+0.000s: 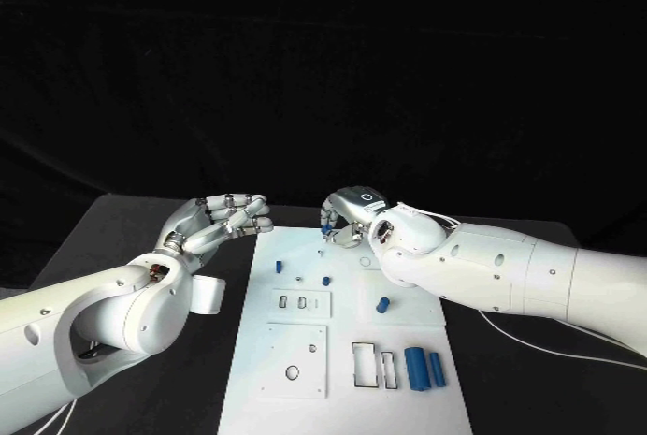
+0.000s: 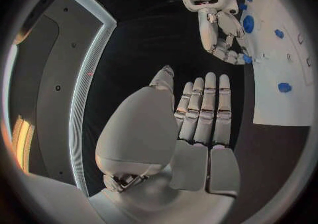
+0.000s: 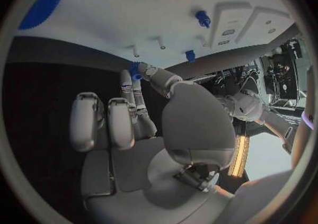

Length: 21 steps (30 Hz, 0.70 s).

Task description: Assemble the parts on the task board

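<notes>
Right hand [image 1: 362, 215] is pinching a small blue part [image 3: 134, 70] at its fingertips, hovering over the far end of the task board [image 1: 304, 360], part pointing down twd. the board's pegs just beyond the fingers. Left hand [image 1: 222, 220] is hanging beside the board over the bench [image 1: 108, 239], fingers nearly straight, holding nothing. Right is nearer.

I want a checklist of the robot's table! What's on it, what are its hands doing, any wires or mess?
Surface: black table.
Job's things: white task board; two blue cylinders at its near right, small blue parts further up.
Clutter: nothing seen.
Hands: left hand holds nothing, fingers apart, beside the board; right hand pinches a small blue piece over the board's far end.
Cables: white cable under the right arm.
Surroundings: black backdrop.
</notes>
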Each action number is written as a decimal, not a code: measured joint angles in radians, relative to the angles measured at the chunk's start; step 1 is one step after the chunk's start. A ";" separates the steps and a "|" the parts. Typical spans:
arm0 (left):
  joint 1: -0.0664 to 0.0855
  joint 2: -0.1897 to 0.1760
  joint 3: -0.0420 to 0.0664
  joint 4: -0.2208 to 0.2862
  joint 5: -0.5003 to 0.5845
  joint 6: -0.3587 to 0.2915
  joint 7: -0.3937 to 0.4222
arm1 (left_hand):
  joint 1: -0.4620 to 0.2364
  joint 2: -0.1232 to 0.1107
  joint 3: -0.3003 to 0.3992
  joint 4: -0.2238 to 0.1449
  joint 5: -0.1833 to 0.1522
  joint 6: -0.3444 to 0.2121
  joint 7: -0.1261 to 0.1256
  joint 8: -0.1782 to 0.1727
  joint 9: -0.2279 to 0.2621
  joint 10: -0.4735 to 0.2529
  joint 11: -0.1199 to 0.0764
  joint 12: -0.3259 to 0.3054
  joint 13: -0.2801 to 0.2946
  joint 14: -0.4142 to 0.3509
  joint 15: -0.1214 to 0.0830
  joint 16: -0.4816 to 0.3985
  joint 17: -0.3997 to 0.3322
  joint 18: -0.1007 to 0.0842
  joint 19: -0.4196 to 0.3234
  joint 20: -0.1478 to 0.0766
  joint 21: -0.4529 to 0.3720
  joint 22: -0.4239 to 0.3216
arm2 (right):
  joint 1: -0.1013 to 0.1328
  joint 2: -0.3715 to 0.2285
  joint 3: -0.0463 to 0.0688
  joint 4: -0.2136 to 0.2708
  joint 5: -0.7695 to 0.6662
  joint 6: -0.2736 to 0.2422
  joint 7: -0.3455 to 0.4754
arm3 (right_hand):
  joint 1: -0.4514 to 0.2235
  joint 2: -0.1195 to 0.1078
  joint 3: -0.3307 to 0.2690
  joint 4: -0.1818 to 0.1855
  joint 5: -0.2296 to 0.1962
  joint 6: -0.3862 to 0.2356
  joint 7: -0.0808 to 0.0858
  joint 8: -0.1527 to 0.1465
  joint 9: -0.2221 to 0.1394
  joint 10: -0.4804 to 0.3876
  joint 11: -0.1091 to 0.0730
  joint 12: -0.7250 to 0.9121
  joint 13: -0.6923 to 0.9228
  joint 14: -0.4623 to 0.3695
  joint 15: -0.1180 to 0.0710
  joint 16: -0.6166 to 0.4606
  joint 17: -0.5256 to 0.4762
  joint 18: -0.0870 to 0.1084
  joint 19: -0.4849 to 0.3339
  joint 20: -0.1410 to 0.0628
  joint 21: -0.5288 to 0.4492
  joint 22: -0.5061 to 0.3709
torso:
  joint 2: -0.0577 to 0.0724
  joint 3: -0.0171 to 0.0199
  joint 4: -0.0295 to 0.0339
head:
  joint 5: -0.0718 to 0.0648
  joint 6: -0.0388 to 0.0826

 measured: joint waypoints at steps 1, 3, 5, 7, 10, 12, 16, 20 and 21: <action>0.000 0.000 0.000 0.000 0.000 0.000 0.000 | 0.000 0.000 0.000 0.000 0.000 0.000 0.000 0.000 0.000 0.000 0.000 0.000 0.000 0.000 0.000 0.000 0.000 0.000 0.000 0.000 0.000 0.000 | 0.000 0.001 0.000 -0.002 0.001 0.001 0.000 | 0.000 0.000 0.000 0.000 0.000 0.000 0.000 0.000 0.002 0.000 0.000 0.000 0.000 0.000 0.000 0.000 0.000 0.000 0.000 0.000 0.000 0.000 | 0.000 0.0000 0.0001 | 0.000 0.000; 0.001 0.000 0.000 0.000 0.000 0.000 0.000 | 0.000 0.000 0.000 0.000 0.000 0.000 0.000 0.000 0.000 0.000 0.000 0.000 0.000 0.000 0.000 0.000 0.000 0.000 0.000 0.000 0.000 0.000 | -0.001 0.002 0.000 -0.004 0.003 0.004 0.000 | 0.000 0.000 0.000 0.000 0.000 -0.001 0.001 0.000 0.002 0.000 0.000 0.000 0.000 0.000 0.000 0.000 0.000 0.000 0.000 0.000 0.000 0.000 | 0.001 0.0001 0.0006 | 0.002 0.000; 0.001 0.000 0.000 0.000 0.000 0.001 0.000 | 0.000 0.000 0.000 0.000 0.000 0.000 0.000 0.000 0.000 0.000 0.000 0.000 0.000 0.000 0.000 0.000 0.000 0.000 0.000 0.000 0.000 0.000 | -0.002 0.003 0.000 -0.005 0.005 0.007 0.000 | 0.000 0.000 0.000 0.000 0.000 -0.001 0.001 0.000 0.002 0.000 0.000 0.000 0.000 0.000 0.000 0.000 0.000 0.000 0.000 0.000 0.000 0.000 | 0.001 0.0001 0.0006 | 0.003 0.000; 0.002 0.000 0.000 0.000 0.000 0.001 0.000 | 0.000 0.000 0.000 0.000 0.000 0.000 0.000 0.000 0.000 0.000 0.000 0.000 0.000 0.000 0.000 0.000 0.000 0.000 0.000 0.000 0.000 0.000 | -0.002 0.004 0.000 -0.006 0.007 0.011 0.000 | 0.000 0.000 0.000 0.000 0.000 -0.002 0.001 0.000 0.002 0.000 0.000 0.000 0.000 0.000 0.000 0.000 0.000 0.000 0.000 0.000 0.000 0.000 | 0.001 0.0002 0.0012 | 0.003 0.000; 0.002 0.000 0.000 0.000 0.000 0.001 -0.001 | 0.000 0.000 0.000 0.000 0.000 0.000 0.000 0.000 0.000 0.000 0.000 0.000 0.000 0.000 0.000 0.000 0.000 0.000 0.000 0.000 0.000 0.000 | -0.003 0.005 0.000 -0.007 0.009 0.017 0.000 | 0.000 0.000 0.000 0.000 -0.001 -0.002 0.001 0.000 0.002 0.000 0.000 -0.003 0.000 0.000 0.000 0.000 -0.001 0.000 0.000 0.000 0.000 0.000 | 0.001 0.0001 0.0015 | 0.004 -0.003; 0.002 0.000 0.000 0.000 0.000 0.002 -0.001 | 0.000 0.000 -0.005 -0.001 0.000 0.000 0.000 0.000 0.000 0.000 0.000 -0.004 0.000 0.000 0.000 -0.004 0.001 0.000 0.000 0.000 0.000 -0.001 | -0.004 0.005 0.000 -0.008 0.009 0.022 0.001 | 0.005 -0.005 0.000 0.000 -0.001 -0.004 0.000 0.000 0.005 0.000 0.000 -0.004 0.000 0.000 0.000 0.000 -0.001 0.000 0.000 0.000 0.000 0.000 | 0.001 0.0001 0.0017 | 0.005 -0.004; 0.003 0.000 0.000 0.000 0.000 0.002 -0.001 | 0.000 0.000 -0.006 0.000 0.000 0.000 0.000 0.000 0.000 0.000 0.000 -0.006 0.000 0.000 0.000 -0.004 0.002 0.000 0.000 0.000 0.000 -0.001 | -0.005 0.006 0.000 -0.008 0.011 0.032 0.002 | 0.005 -0.005 0.000 0.000 -0.002 -0.004 0.001 0.000 0.011 0.000 0.000 -0.004 0.000 0.000 0.000 0.000 -0.001 0.000 0.000 0.000 0.000 0.000 | 0.002 0.0000 0.0016 | 0.008 -0.006; 0.003 0.000 0.000 -0.001 0.000 0.002 -0.001 | 0.000 0.000 -0.006 0.000 0.000 0.000 0.000 0.000 0.000 0.000 0.000 -0.006 0.000 0.000 0.000 -0.004 0.002 0.000 0.000 0.000 0.000 -0.001 | -0.008 0.006 -0.001 -0.006 0.012 0.042 0.003 | 0.005 -0.005 0.000 0.000 -0.002 -0.005 0.001 0.000 0.018 0.000 0.000 -0.004 0.000 0.000 0.000 0.000 -0.003 0.000 0.000 0.000 0.000 0.000 | 0.003 -0.0004 0.0013 | 0.009 -0.007; 0.003 0.000 0.000 -0.001 0.000 0.002 -0.001 | 0.000 0.000 -0.006 0.000 0.000 0.000 0.000 0.000 0.000 0.000 0.000 -0.006 0.000 0.000 0.000 -0.004 0.002 0.000 0.000 0.000 0.000 -0.001 | -0.008 0.006 -0.001 -0.006 0.012 0.043 0.003 | 0.005 -0.005 0.000 0.000 -0.002 -0.005 0.001 0.000 0.024 0.000 0.000 -0.004 0.000 0.000 0.000 0.000 -0.003 0.000 0.000 0.000 0.000 0.000 | 0.003 -0.0006 0.0012 | 0.009 -0.007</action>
